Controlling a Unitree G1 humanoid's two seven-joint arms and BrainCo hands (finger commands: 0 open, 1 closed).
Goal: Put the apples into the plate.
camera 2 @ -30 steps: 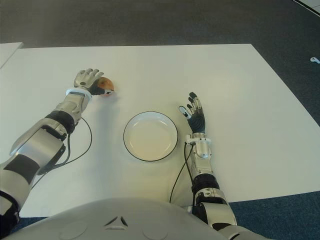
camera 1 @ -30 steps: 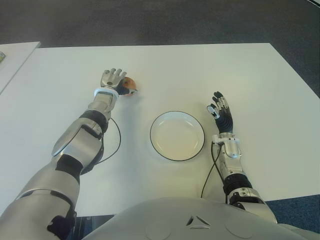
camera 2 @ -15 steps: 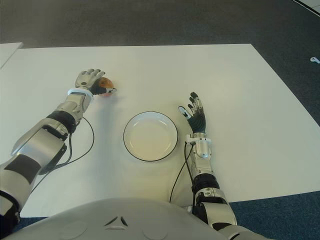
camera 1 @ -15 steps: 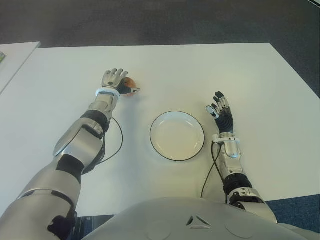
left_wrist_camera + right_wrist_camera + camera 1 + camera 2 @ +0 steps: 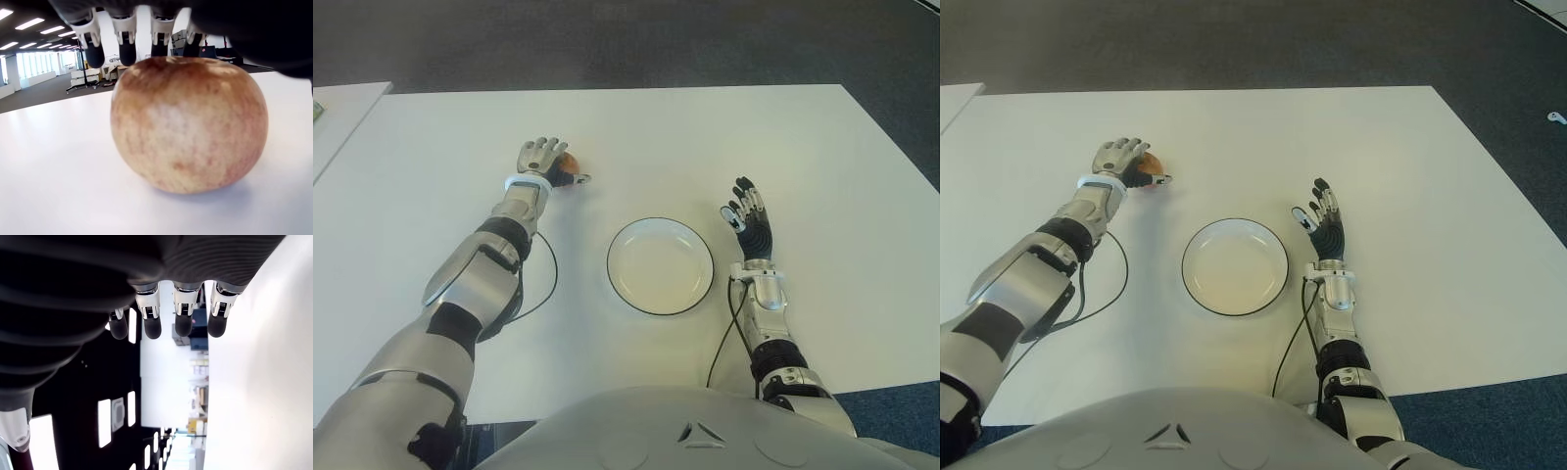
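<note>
One apple [image 5: 188,125], red-brown and mottled, sat on the white table [image 5: 705,137] to the far left of the plate [image 5: 660,265], with the left hand [image 5: 545,160] arched over it, fingertips [image 5: 127,51] reaching past its far side; whether they pressed on it could not be determined. The plate, white with a dark rim, stood well apart from the apple and held nothing. The right hand [image 5: 748,217] showed just right of the plate, fingers extended and holding nothing.

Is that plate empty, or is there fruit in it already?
Empty: the plate shows only bare white; the apple sits at the left hand.
</note>
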